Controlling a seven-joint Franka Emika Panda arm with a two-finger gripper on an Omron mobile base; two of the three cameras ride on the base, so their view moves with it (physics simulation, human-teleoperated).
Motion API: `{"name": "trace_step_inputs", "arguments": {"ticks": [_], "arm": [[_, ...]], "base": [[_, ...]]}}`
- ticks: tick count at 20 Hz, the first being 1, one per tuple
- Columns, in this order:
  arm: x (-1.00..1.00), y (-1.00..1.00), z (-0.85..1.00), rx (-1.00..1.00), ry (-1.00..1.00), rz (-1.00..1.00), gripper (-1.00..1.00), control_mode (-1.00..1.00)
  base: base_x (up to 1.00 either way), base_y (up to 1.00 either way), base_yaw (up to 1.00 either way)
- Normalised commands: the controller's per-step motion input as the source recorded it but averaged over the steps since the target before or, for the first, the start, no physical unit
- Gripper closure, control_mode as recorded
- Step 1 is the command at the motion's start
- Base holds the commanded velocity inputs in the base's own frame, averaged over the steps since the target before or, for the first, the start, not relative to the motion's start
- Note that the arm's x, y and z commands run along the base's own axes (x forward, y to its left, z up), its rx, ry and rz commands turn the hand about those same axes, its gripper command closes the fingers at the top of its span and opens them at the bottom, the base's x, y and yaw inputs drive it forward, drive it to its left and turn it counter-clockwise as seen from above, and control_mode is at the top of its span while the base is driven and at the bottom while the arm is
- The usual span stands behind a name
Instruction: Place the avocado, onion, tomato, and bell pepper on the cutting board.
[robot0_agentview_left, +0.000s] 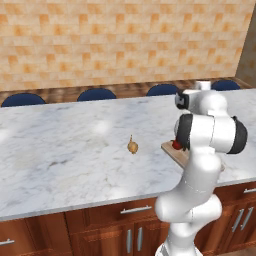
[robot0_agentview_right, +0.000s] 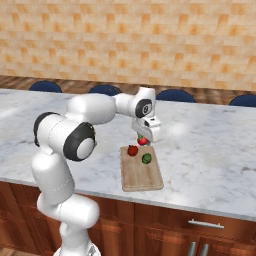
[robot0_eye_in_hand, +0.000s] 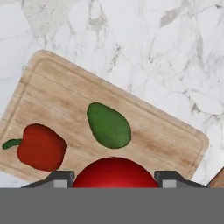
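My gripper (robot0_agentview_right: 142, 136) is shut on the red tomato (robot0_agentview_right: 143, 141), holding it a little above the far end of the wooden cutting board (robot0_agentview_right: 142, 177). In the hand view the tomato (robot0_eye_in_hand: 113, 173) sits between my fingertips (robot0_eye_in_hand: 59, 178). Below it the dark-green avocado (robot0_eye_in_hand: 108, 125) and the red bell pepper (robot0_eye_in_hand: 41, 147) lie on the cutting board (robot0_eye_in_hand: 170, 135). The avocado (robot0_agentview_right: 146, 158) and bell pepper (robot0_agentview_right: 132, 150) rest side by side. The tan onion (robot0_agentview_left: 132, 146) stands alone on the marble counter, left of the board (robot0_agentview_left: 170, 148), apart from it.
The marble counter (robot0_agentview_left: 60, 150) runs wide, with its front edge close to the board's near end. Blue stools (robot0_agentview_left: 96, 94) line the far side. Wooden cabinets with handles (robot0_agentview_left: 136, 209) sit under the counter. My own arm (robot0_agentview_left: 207, 135) hides most of the board in the left base view.
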Motion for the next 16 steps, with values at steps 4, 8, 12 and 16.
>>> {"name": "trace_step_inputs", "arguments": {"ticks": [4, 8, 12, 16], "arm": [[-0.48, 0.51, 0.00, 0.00, -0.03, -0.01, 1.00, -1.00], [-0.44, 0.47, 0.00, 0.00, -0.02, -0.01, 1.00, -1.00], [-0.30, 0.34, -0.04, 0.00, -0.06, 0.00, 1.00, -1.00], [-0.10, 0.15, -0.20, 0.00, -0.06, 0.00, 1.00, -1.00]], "base": [[0.00, 0.00, 0.00], [0.00, 0.00, 0.00], [0.00, 0.00, 0.00], [0.00, 0.00, 0.00]]}}
